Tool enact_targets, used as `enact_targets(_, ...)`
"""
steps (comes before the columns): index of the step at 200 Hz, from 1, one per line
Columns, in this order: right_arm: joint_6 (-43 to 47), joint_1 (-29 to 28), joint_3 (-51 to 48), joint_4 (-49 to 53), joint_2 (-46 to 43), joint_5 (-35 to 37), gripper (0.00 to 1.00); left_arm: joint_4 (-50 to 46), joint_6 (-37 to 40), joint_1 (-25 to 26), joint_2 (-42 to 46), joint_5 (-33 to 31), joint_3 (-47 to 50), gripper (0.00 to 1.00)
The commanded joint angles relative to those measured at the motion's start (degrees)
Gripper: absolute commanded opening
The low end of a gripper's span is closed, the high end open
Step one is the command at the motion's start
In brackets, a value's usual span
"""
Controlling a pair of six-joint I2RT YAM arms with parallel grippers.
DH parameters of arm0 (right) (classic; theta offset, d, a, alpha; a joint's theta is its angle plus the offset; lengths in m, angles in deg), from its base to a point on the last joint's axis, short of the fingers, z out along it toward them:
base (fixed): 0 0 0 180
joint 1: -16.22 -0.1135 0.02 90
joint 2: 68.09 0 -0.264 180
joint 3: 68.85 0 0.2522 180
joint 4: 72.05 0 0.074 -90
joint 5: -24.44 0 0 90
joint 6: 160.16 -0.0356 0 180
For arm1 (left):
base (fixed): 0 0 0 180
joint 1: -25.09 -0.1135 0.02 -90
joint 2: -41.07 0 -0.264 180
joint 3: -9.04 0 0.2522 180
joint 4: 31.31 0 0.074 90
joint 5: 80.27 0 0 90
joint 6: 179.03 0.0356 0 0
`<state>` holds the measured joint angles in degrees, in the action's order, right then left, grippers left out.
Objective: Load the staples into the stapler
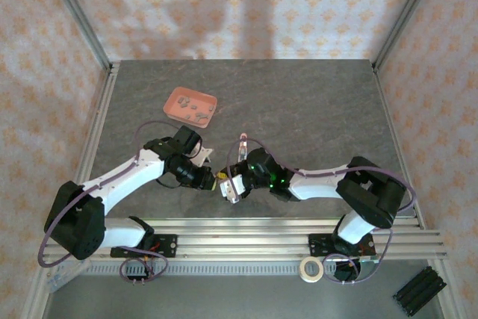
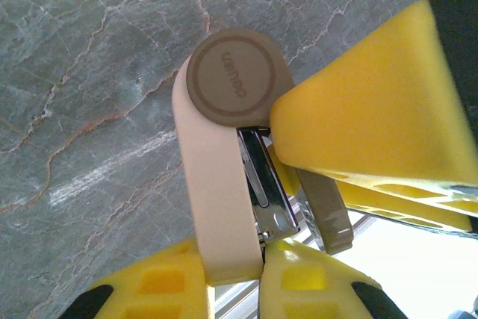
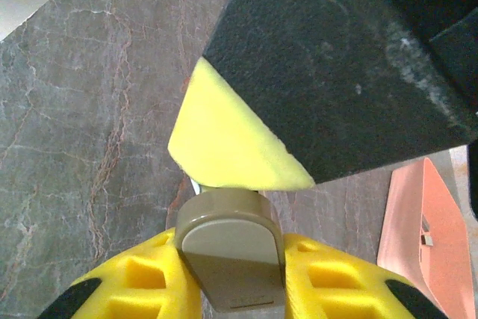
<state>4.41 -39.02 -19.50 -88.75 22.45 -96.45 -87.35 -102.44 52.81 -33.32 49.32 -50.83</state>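
Toward the arm bases from the salmon-pink tray (image 1: 178, 99), well apart from it, both claws meet tip to tip over the grey marble table (image 1: 314, 110), with the stapler (image 2: 216, 184) between them. On the tray-facing side, the left gripper (image 2: 235, 285) is clenched on the stapler's pale-pink arm, its yellow fingers (image 2: 164, 289) pressed on either side of the arm's free end. Opposite it, the right gripper (image 3: 233, 293) is clamped on the taupe arm (image 3: 231, 248), pads touching both its sides. The stapler is swung open: pink arm and taupe arm splay from the round hinge disc (image 2: 235, 76), with the silvery metal channel (image 2: 263, 177) exposed between them. Can't tell if the channel has anything in it. The visible staples (image 1: 198, 108) are small grey clumps lying loose inside the tray. In the right wrist view the tray edge sits off to the right of the held stapler, with one grey clump in it. A white tape roll (image 1: 311, 268) and a black block (image 1: 420, 290) lie far from the tray, past the arm bases at the near right.
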Motion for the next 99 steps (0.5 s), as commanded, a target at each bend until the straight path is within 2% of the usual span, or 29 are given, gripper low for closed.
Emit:
enact_targets(1,-2.41,-0.48,0.25,-1.54,-2.15,-1.74,0.20,0.51,0.70,0.16,0.92,-3.30,-0.08,0.17)
enact_targets(47,-5.52,-0.48,-2.70,-1.06,-6.70,-0.77,0.16,-0.34,0.27,0.05,-0.39,-9.12,-0.17,0.19)
enact_targets(68,-7.48,-0.48,-3.81,-0.49,-8.89,-0.25,0.16,-0.58,0.08,-0.02,-0.67,-11.60,-0.36,0.22)
enact_targets(83,-9.37,-0.47,-4.62,-0.30,-10.52,-0.35,0.17,-0.86,-0.12,-0.07,-0.93,-13.46,-0.29,0.30)
enact_targets(99,-10.49,-0.48,-5.26,0.25,-12.00,-0.65,0.16,-0.94,-0.04,-0.10,-1.45,-14.34,-0.36,0.32)
